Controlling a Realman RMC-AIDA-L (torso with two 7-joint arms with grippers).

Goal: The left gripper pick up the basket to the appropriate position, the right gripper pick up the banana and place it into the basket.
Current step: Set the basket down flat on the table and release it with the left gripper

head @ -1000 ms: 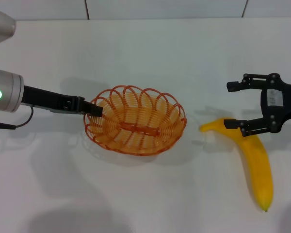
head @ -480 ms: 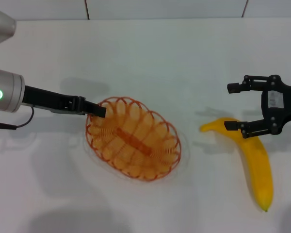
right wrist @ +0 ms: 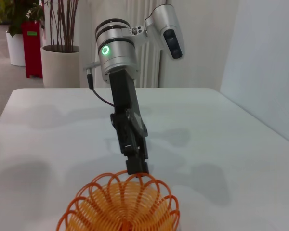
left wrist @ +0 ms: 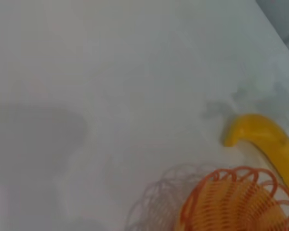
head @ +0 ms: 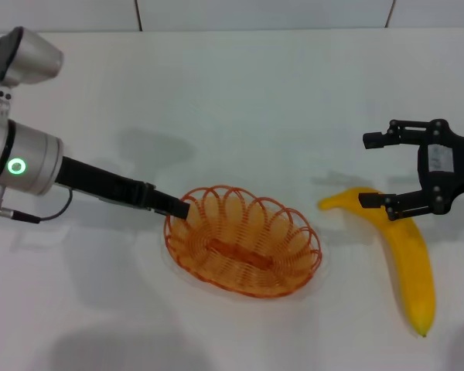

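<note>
Head view: left gripper (head: 178,209) opening at the near-left rim of the basket (head: 243,250), which lay on the white table (head: 240,93) just ahead of those fingers. Right gripper (head: 379,170) spread wide, hovering over the stem end of the banana (head: 406,259); the fruit trailed back beneath and behind that claw, well apart from the basket.

Left wrist view: own fingers unseen; basket rim and banana tip shown ahead.

Right wrist view: left gripper seen opening at the far rim of the basket.

Judged light and springy, that wire basket, liable to tilt from a one-sided hold. Banana likely smooth, firm, somewhat slippery; best taken across its thick middle.
</note>
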